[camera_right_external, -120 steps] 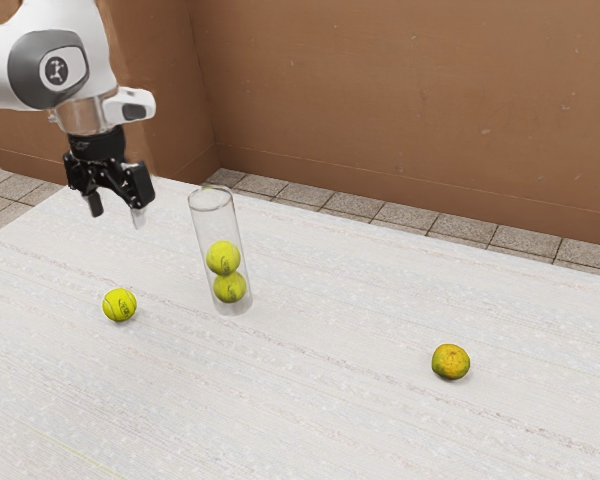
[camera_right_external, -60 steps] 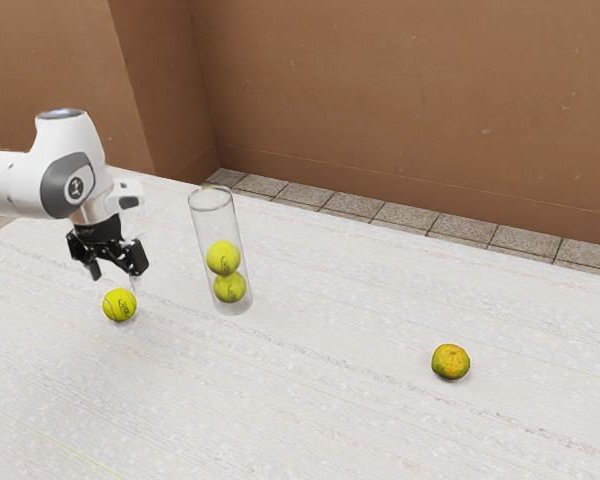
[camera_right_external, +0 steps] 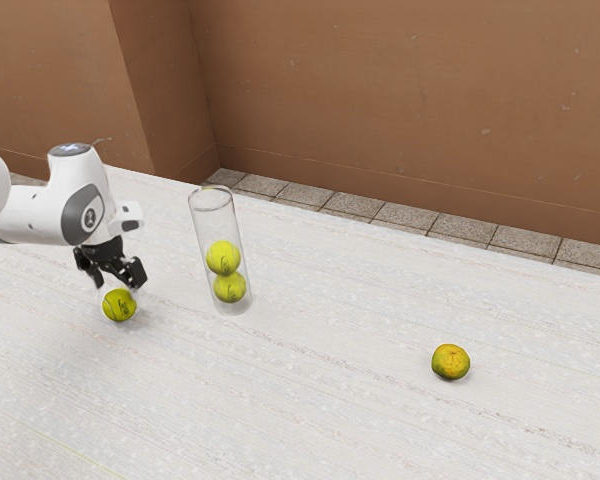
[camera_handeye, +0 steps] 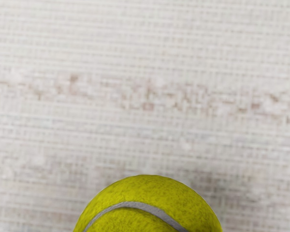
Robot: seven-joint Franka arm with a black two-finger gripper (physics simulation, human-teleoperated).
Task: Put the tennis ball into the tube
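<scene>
I'm holding my tool (camera_right_external: 118,293) low over the ball (camera_right_external: 120,306), its fingers standing apart, one to each side. The ball is resting on the surface (camera_right_external: 330,420), toward the exterior view's left, and the tube (camera_right_external: 214,222) is standing to the right of it with two balls already stacked inside: a lower ball (camera_right_external: 230,289) and an upper ball (camera_right_external: 223,258). I'm judging this to be the grasp, with the lift and the drop into the tube yet to do.

To take it well, I'm wanting the fingers level with the ball's widest part before I'm closing; pinching above that would be squeezing it downward and out. I'm planning to bring both sides in evenly, since a one-sided touch could be sending it rolling. Felt should be gripping nicely, so I'm meaning to press firmly but not hard. I'm also keeping the ball centred in my grasp, because the tube's mouth is looking only a little wider than the ball. After that I'm intending to go straight up, clearing the rim before I'm moving across.
</scene>
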